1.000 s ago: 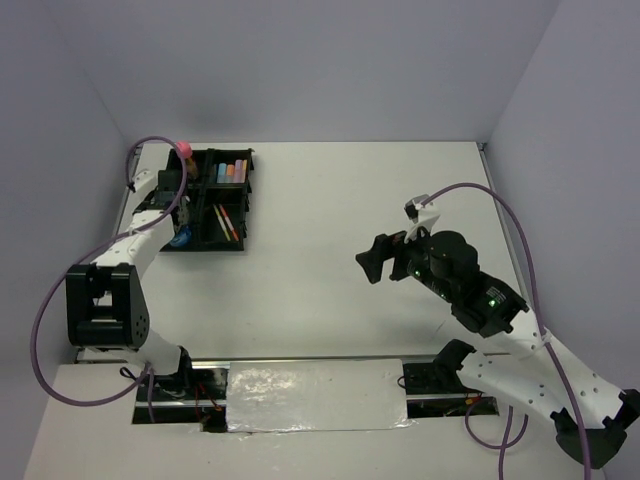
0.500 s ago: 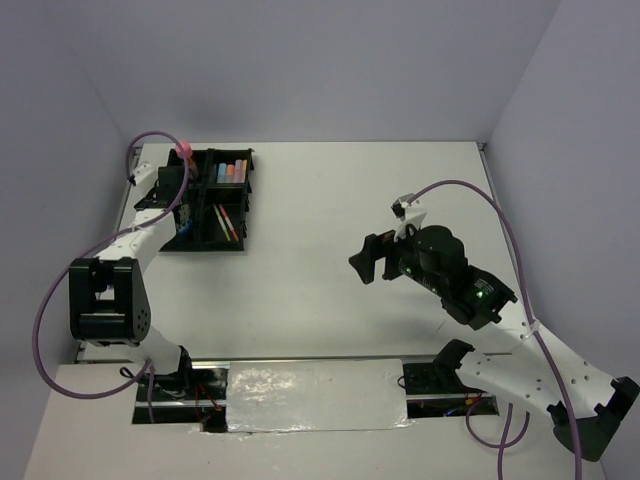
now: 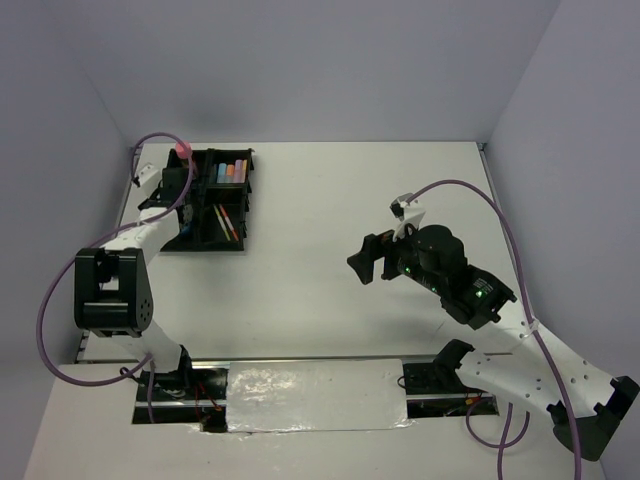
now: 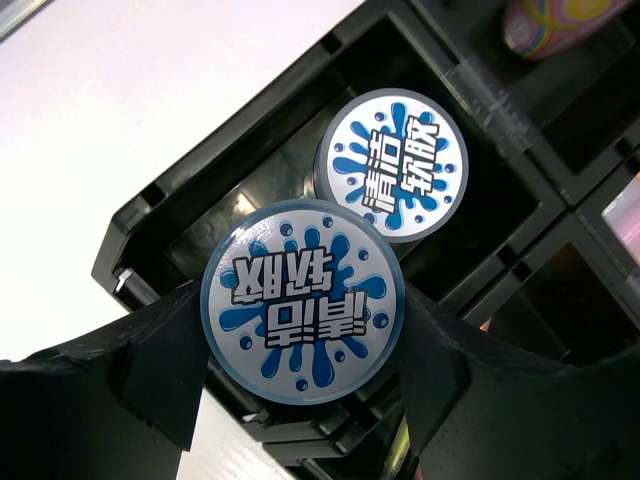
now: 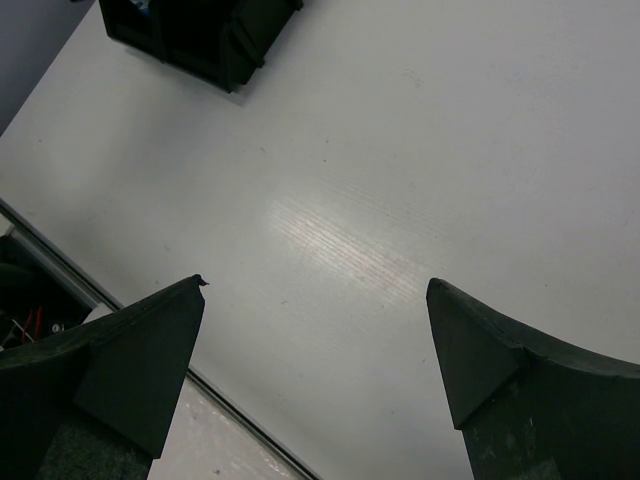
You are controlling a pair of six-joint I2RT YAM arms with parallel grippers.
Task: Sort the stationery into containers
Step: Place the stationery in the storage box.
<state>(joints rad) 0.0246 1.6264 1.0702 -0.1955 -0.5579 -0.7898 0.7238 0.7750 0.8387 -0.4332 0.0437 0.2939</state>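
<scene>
My left gripper (image 4: 300, 335) is shut on a round blue-patterned tin (image 4: 300, 300) and holds it over the near-left compartment of the black tray (image 4: 150, 215). A second, matching tin (image 4: 393, 165) lies in that compartment. In the top view the left gripper (image 3: 172, 190) is over the tray's (image 3: 248, 195) left side, with the pink-capped tube (image 3: 183, 150) at the tray's far-left corner. Pastel markers (image 3: 232, 171) and thin pens (image 3: 225, 220) lie in the right compartments. My right gripper (image 3: 360, 262) is open and empty above the bare table (image 5: 400, 150).
The tray's corner shows at the top left of the right wrist view (image 5: 200, 40). The table's near edge and a foil-covered strip (image 3: 315, 395) run between the arm bases. Grey walls close in the table on three sides.
My left gripper has moved a little toward the far end of the tray with the tin. My right arm shifted slightly left, then stayed still.
</scene>
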